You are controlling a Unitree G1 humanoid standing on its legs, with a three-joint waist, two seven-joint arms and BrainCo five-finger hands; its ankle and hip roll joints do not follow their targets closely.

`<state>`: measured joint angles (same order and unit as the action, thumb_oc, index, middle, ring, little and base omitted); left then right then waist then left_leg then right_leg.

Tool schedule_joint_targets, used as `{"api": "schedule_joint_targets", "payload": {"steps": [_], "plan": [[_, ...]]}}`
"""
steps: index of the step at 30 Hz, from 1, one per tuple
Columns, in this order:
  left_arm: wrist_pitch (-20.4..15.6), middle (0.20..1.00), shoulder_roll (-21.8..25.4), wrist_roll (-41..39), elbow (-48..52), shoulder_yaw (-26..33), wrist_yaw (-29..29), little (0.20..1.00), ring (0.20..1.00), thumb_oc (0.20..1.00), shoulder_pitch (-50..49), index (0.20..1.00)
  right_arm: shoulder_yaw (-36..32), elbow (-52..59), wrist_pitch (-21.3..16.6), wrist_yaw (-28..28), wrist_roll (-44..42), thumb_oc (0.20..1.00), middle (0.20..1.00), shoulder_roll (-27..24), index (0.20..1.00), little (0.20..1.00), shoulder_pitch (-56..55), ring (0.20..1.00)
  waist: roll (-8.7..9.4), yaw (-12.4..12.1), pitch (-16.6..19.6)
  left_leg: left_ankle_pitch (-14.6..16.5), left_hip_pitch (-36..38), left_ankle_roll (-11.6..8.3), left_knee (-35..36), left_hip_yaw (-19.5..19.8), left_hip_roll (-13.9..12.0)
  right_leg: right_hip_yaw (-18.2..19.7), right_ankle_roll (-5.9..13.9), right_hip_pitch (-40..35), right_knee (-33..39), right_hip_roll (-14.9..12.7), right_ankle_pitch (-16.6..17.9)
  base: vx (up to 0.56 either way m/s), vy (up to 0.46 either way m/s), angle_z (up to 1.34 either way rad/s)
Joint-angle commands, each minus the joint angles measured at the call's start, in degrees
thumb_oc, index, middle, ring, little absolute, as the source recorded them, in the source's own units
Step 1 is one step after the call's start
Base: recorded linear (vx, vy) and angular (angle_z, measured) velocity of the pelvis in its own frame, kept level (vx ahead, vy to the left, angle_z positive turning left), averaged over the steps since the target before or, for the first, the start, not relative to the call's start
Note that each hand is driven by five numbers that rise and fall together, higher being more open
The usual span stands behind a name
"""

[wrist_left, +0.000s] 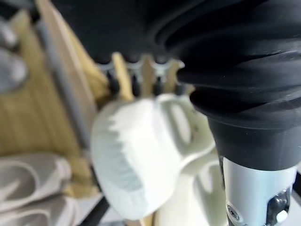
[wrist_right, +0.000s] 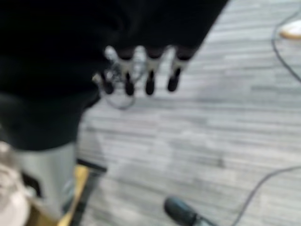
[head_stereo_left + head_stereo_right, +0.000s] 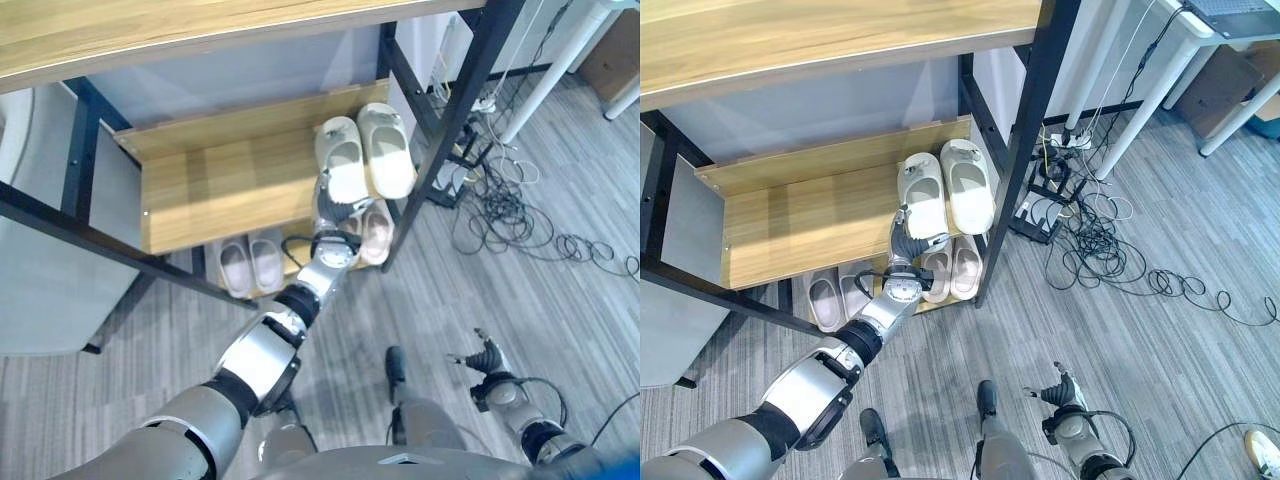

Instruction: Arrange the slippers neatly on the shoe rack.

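A pair of cream slippers stands toes-inward at the right end of the rack's middle shelf: the left cream slipper and the right cream slipper. My left hand reaches up to the left one's heel, which overhangs the shelf edge. Its straight fingers lie along that slipper and the thumb sits under the heel. A grey pair and a pinkish pair rest on the bottom shelf. My right hand hangs low over the floor, fingers relaxed and holding nothing.
The rack's black front post rises just right of the cream pair. Tangled cables and a power strip lie on the grey floor beyond it, by a white table leg. A cardboard box stands further right.
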<state>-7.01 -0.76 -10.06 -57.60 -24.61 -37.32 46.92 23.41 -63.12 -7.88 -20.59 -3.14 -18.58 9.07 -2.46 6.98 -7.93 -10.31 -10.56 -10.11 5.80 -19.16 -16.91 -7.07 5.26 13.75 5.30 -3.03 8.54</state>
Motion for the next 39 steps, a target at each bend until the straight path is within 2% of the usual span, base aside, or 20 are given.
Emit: {"api": "schedule_joint_targets", "payload": {"steps": [1,15,24,30,32,35,39], "plan": [[-1.1,1.0,-4.2,0.2,-3.7,-0.7,1.9,1.0,1.0,1.0,9.8,1.0,0.6,0.9,-0.8,-1.4,-0.9,1.0,1.0,-3.5,1.0,1.0,4.3,1.0,-3.47,-0.3,-5.5,-2.5,-1.7,-2.06,-0.9,3.6,-1.7,-1.7,2.01,7.4,-7.7,-1.4,-9.1,0.0,0.0,0.0],[0.3,1.0,-2.5,2.4,-8.5,-0.1,1.8,1.0,1.0,1.0,13.2,1.0,1.1,-0.4,-1.4,-0.7,-1.1,1.0,1.0,-3.6,1.0,1.0,4.2,1.0,-2.37,0.5,-4.6,-2.3,-2.6,-1.99,-1.3,3.6,-2.4,-0.9,1.95,8.6,-8.0,-0.9,-8.9,0.01,-0.014,-0.02],[-0.2,1.0,-0.8,1.6,-6.7,0.1,2.8,1.0,1.0,1.0,13.1,1.0,0.3,-0.5,-1.6,0.1,-1.3,1.0,1.0,-3.6,1.0,1.0,2.7,1.0,-2.24,0.3,-4.1,-1.9,-2.0,-1.66,-1.9,4.4,-2.3,-1.2,1.79,7.3,-8.4,-0.9,-9.6,0.0,0.0,0.0],[-3.4,1.0,0.3,-1.7,8.3,-1.5,5.7,1.0,1.0,1.0,7.0,1.0,-2.5,0.1,-1.2,0.3,-3.5,1.0,1.0,-2.1,1.0,1.0,2.1,1.0,-3.15,-1.2,-4.6,-1.7,-2.1,-1.45,-2.5,5.4,-1.8,-2.0,1.69,6.2,-8.6,-1.2,-10.0,0.0,0.006,0.03],[-3.8,1.0,2.8,-0.7,17.8,-2.5,6.8,1.0,1.0,1.0,4.1,1.0,-3.5,0.6,-0.8,0.5,-3.6,1.0,1.0,-1.1,1.0,1.0,2.1,1.0,-3.62,-2.4,-5.1,-1.6,-2.3,-1.4,-2.6,6.2,-1.6,-2.7,1.68,5.7,-8.8,-1.4,-10.2,-0.01,0.025,0.2],[-4.1,1.0,5.7,0.7,25.4,-2.3,8.2,1.0,1.0,1.0,0.8,1.0,-3.8,1.3,-0.5,0.9,-3.5,1.0,1.0,-0.1,1.0,1.0,2.3,1.0,-4.07,-3.6,-5.4,-1.7,-2.7,-1.24,-2.6,6.9,-1.3,-3.2,1.61,5.7,-8.9,-1.6,-10.2,-0.02,0.019,0.16],[-3.5,1.0,9.3,3.1,29.5,-1.4,10.0,1.0,1.0,1.0,-4.6,1.0,-4.3,1.5,-0.2,1.0,-3.1,1.0,1.0,0.9,1.0,1.0,2.4,1.0,-4.51,-4.8,-5.6,-1.7,-2.9,-1.06,-3.0,7.4,-1.1,-3.6,1.42,5.2,-9.0,-1.7,-10.5,0.0,0.011,0.04]]}}
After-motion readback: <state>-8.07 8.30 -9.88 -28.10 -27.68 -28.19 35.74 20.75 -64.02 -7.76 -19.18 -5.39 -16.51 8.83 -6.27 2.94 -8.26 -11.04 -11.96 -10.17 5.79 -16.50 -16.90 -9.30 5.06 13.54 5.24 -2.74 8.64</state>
